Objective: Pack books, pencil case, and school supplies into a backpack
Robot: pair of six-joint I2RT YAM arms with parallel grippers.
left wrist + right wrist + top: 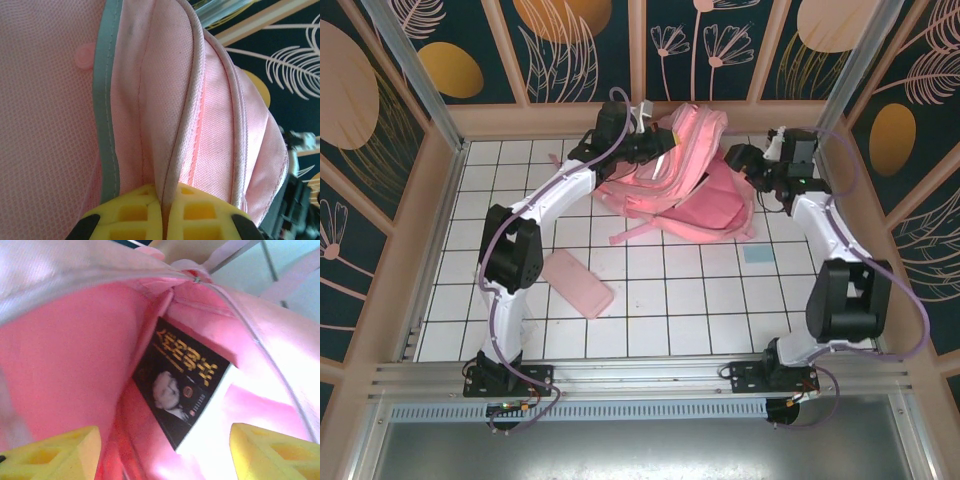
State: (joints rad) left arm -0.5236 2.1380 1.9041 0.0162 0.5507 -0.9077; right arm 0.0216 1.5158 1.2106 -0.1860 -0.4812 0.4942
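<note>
At the far middle of the white tiled table [650, 300], the backpack [685, 190] slumps in a soft pink heap, one strap [635, 232] trailing toward the near side. Close up, its cloth is a fine woven fabric, crossed by a pale grey reflective strip [107, 100] and edged with rounded piping. The left gripper [162, 205], with yellow latticed fingers, is clamped tight on one piped edge of the bag's upper part, the fabric rising in folds from between the jaws.

The right gripper [160, 455] stands at the bag's mouth with its yellow fingers [272, 450] spread wide and nothing between them. Just beyond them, inside the smooth pink lining, lies the book [182, 385]: a flat rectangle with a glossy black cover, yellow title characters and a man's portrait, tilted with one corner toward the gripper and apart from both fingers.

The pencil case [578, 283], a flat pink oblong with rounded corners, lies on the tiles beside the left arm, well apart from the bag. A small pale-blue square [757, 254] sits on the tiles near the right arm
</note>
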